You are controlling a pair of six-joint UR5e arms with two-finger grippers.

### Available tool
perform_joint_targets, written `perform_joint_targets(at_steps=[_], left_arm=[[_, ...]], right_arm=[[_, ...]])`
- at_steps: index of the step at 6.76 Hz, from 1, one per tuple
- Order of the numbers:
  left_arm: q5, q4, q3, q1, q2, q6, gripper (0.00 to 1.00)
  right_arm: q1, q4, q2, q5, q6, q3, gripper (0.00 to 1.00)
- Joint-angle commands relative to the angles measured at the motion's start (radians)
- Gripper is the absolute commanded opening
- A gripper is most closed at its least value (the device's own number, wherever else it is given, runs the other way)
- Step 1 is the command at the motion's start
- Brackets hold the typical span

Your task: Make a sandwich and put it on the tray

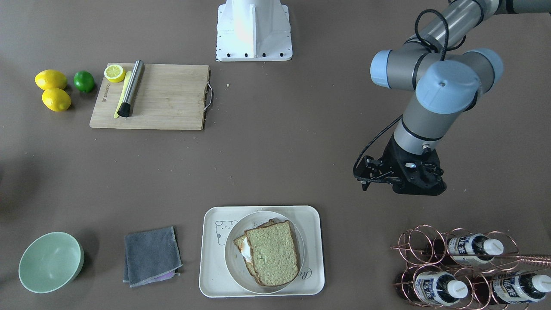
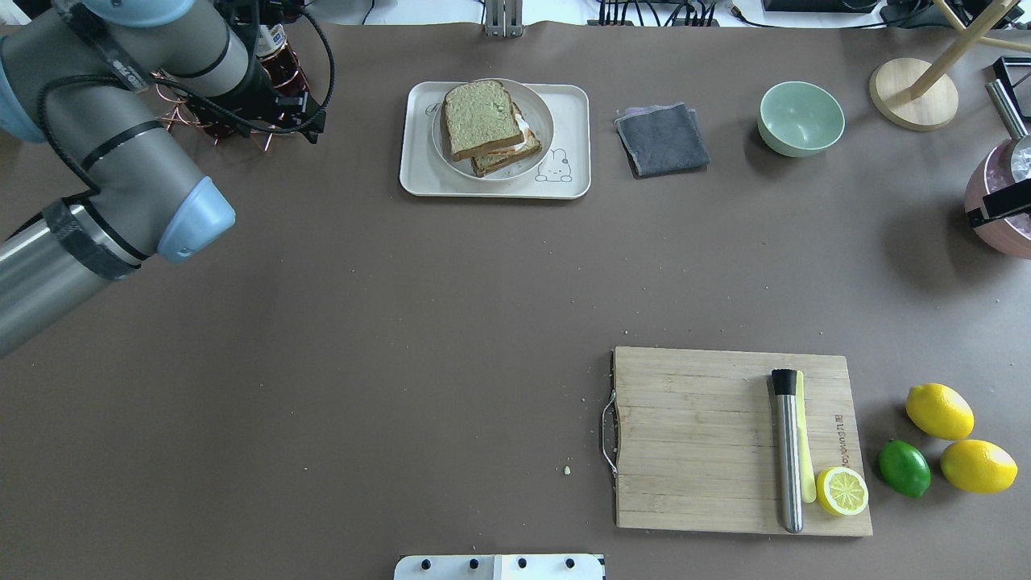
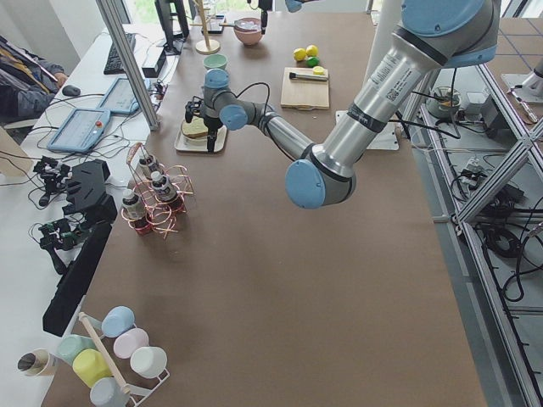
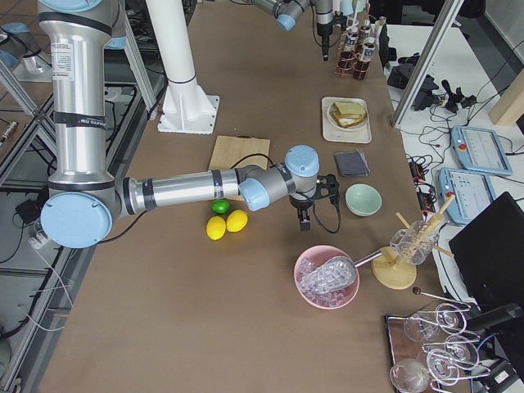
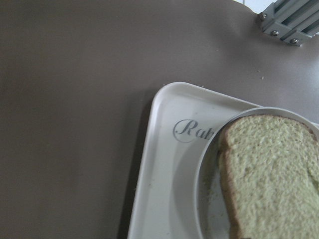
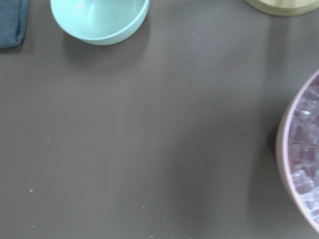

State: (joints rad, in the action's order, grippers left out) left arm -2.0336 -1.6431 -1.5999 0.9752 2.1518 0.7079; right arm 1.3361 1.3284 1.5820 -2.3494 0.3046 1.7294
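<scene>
On brown table (image 1: 275, 172), looks finished: stacked sandwich (image 1: 271, 252) on plate (image 1: 230, 260) inside tray (image 1: 211, 271). Impossible to tell openness of left hand (image 1: 409, 178) or right hand (image 4: 304, 219).

Even, soft overhead light; faint shadows; both wrist views slightly blurred.

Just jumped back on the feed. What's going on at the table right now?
The sandwich looks assembled, with egg showing between the two bread slices. It sits on a round plate inside the tray. The left end effector hovers off to the side of the tray, near the bottle rack. The right end effector hangs over bare table between the green bowl and the ice bowl. Neither touches the sandwich.
</scene>
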Motion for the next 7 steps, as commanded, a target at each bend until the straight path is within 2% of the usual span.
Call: perform_joint_targets(at_steps=[1, 3, 4, 5, 6, 7], left_arm=[[-0.169, 0.131, -0.101, 0.186, -0.131, -0.336, 0.97], [-0.340, 0.135, -0.104, 0.387, -0.302, -0.695, 0.97], [-0.353, 0.132, -0.121, 0.445, -0.407, -0.838, 0.97], [-0.347, 0.125, -0.141, 0.473, -0.490, -0.901, 0.97], [-0.347, 0.124, -0.176, 0.491, -0.562, -0.906, 0.98], [-0.346, 0.088, -0.192, 0.561, -0.628, -0.936, 0.98]], right_arm=[[0.125, 0.246, -0.036, 0.015, -0.274, -0.010, 0.99], [0.176, 0.267, -0.007, 0.013, -0.285, -0.011, 0.99], [0.186, 0.267, 0.001, 0.021, -0.289, -0.014, 0.99], [0.186, 0.267, 0.016, 0.077, -0.350, -0.022, 1.00], [0.189, 0.270, 0.024, 0.094, -0.396, -0.046, 1.00], [0.193, 0.270, 0.027, 0.102, -0.425, -0.062, 1.00]])
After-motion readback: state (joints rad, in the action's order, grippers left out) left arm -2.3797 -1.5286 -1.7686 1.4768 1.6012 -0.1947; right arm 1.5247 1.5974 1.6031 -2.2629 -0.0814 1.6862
